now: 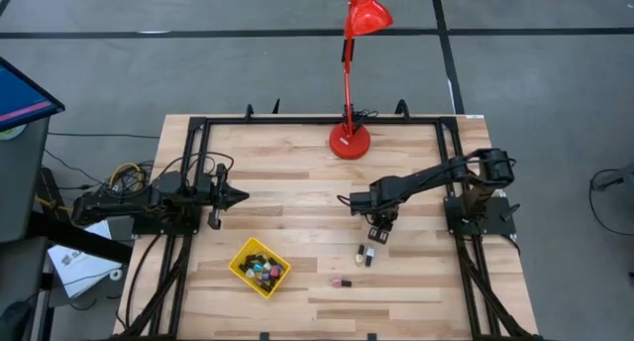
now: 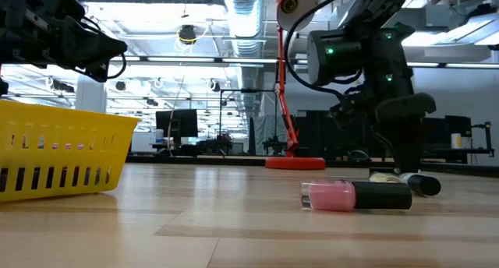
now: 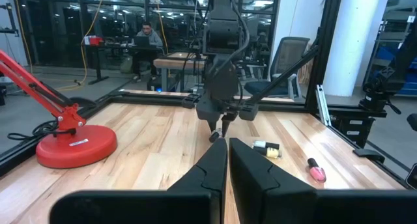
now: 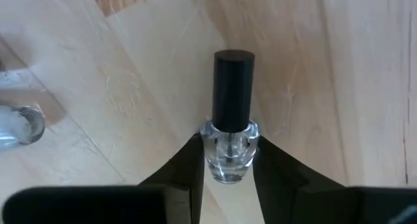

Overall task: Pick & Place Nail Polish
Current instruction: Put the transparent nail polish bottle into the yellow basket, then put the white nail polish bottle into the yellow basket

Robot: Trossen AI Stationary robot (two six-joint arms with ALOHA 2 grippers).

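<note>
My right gripper (image 1: 379, 231) points down at the table right of centre, closing on a clear nail polish bottle (image 4: 229, 136) with a black cap (image 4: 232, 87). Two more small bottles (image 1: 366, 255) lie just nearer the front edge. A pink bottle with a black cap (image 2: 355, 196) lies on its side nearer still. A yellow tray (image 1: 260, 267) at the front left holds several bottles. My left gripper (image 1: 234, 194) hangs shut and level above the table's left side, touching nothing. My right gripper (image 4: 228, 167) has the bottle's clear glass body (image 4: 228, 157) between its two fingers (image 4: 186, 170), just below the cap's base. The fingers come from above, pointing down, and lie across the bottle. The bottle lies on its side on the wood.
A red desk lamp stands on its round base (image 1: 350, 141) at the far middle. A black frame (image 1: 451, 172) runs around the table's edges. Another pale bottle (image 4: 16, 126) lies close beside the one my right gripper is closing on. Bare wood lies between the tray and the loose bottles.
</note>
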